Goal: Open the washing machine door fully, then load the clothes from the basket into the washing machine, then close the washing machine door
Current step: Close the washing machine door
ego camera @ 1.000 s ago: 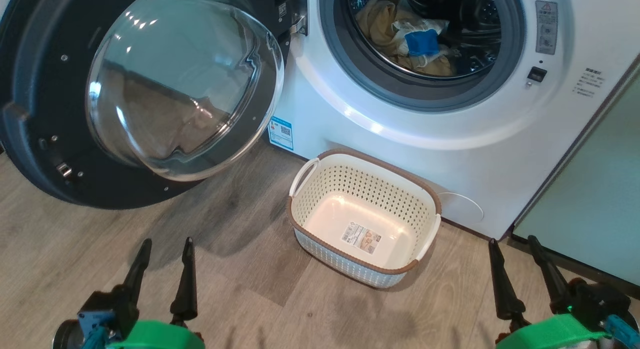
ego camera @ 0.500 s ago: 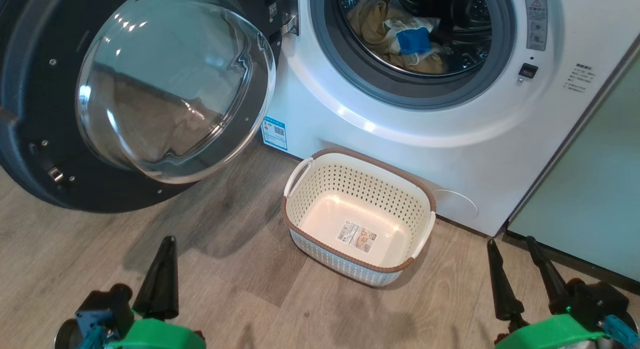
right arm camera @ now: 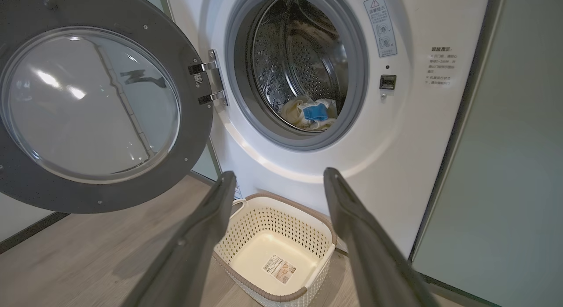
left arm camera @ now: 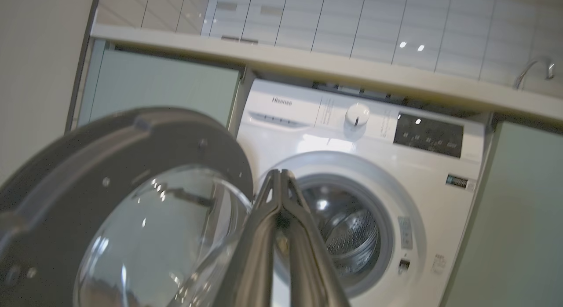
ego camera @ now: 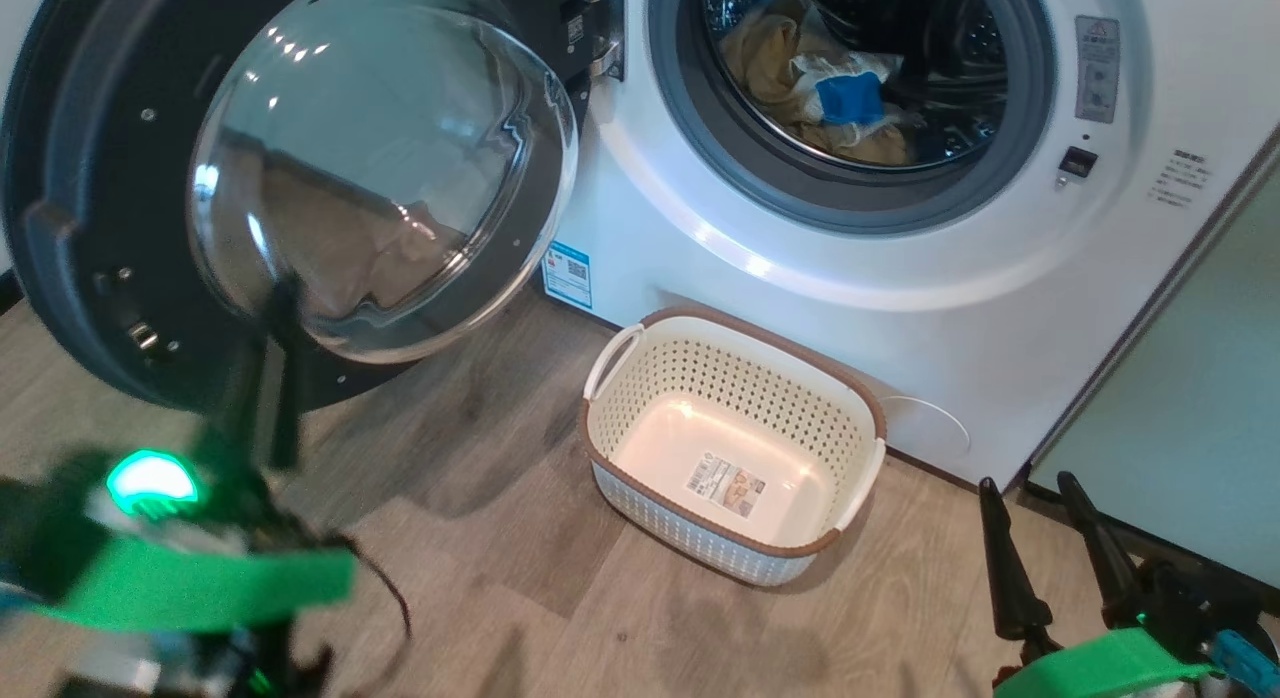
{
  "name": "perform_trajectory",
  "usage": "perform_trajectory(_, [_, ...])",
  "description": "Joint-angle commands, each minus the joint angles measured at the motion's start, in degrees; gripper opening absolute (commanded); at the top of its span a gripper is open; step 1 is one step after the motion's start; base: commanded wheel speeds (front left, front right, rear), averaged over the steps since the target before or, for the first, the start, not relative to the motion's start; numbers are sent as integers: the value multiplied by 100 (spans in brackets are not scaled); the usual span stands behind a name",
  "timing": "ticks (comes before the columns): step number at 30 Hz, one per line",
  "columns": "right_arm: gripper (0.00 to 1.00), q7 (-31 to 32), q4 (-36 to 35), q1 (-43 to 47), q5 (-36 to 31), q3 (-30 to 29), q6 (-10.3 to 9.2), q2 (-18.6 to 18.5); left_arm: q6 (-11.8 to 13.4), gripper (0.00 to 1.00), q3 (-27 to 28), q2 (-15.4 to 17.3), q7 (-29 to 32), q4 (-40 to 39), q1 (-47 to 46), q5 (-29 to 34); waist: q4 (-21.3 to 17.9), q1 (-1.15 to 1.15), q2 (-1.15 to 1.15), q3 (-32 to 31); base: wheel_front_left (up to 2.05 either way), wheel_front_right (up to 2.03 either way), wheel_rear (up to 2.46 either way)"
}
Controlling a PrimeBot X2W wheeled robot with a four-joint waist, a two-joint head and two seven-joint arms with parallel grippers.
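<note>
I see left tool (left arm camera: 278, 175) pinched shut before the open washing machine door (left arm camera: 132, 166), right tool (right arm camera: 279, 173) spread wide. Head view gives the clothes (ego camera: 820, 88) inside the drum (ego camera: 960, 68); left wrist view gives the control dial (left arm camera: 357, 114).

Left claw (left arm camera: 279, 177) pressed together (blurred); right claw (ego camera: 1025, 486) spread apart, low.

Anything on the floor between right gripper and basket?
No. Head view: bare wood floor between the right gripper and the basket, nothing lying on it.
</note>
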Motion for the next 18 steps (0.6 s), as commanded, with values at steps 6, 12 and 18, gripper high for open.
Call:
perform_trajectory(6, [100,50,-266,-58,-61,133,-16,-55,-492,0,864,749,426,-830,-1652,-968,113,0,0,-39,0,0,0])
perform_trajectory(12, [100,65,-284,-42,-58,174,-16,-55,-530,0,1474,1259,1050,-269,-3079,-2066,118,0,0,-36,0,0,0])
perform_trajectory(18, [100,96,-313,-31,-72,192,-16,-55,-502,0,2211,1580,1569,1315,-4192,-3442,84,0,0,11,0,0,0])
